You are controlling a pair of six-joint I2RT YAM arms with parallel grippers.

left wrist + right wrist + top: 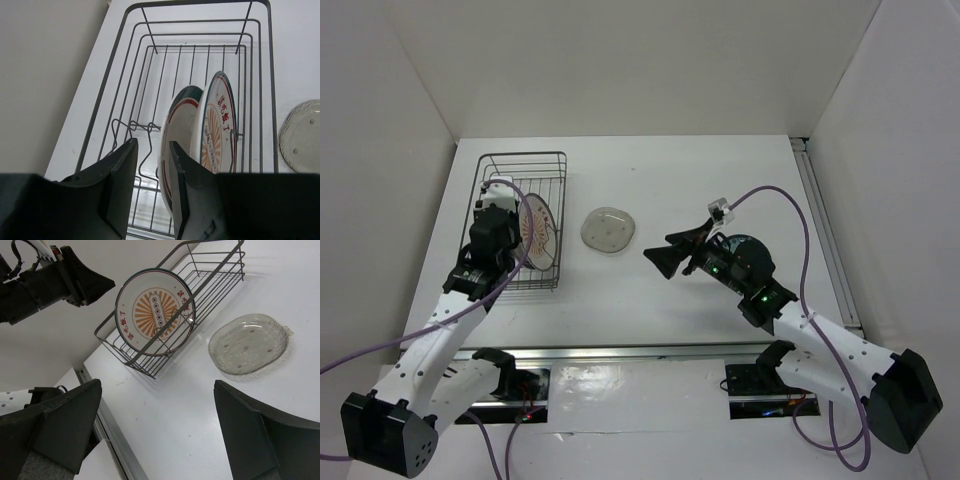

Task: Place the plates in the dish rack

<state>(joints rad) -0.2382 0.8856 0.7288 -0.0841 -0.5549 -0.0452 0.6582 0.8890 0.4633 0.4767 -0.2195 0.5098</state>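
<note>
White table bears dark wire dish rack, sunburst plate upright.

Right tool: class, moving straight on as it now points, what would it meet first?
Probably the bare table, short of the dish rack; the grey plate lies aside. Depth unclear.

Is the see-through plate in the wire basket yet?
No, the see-through plate lies flat on the table, to the side of the dish rack and outside its wires.
</note>
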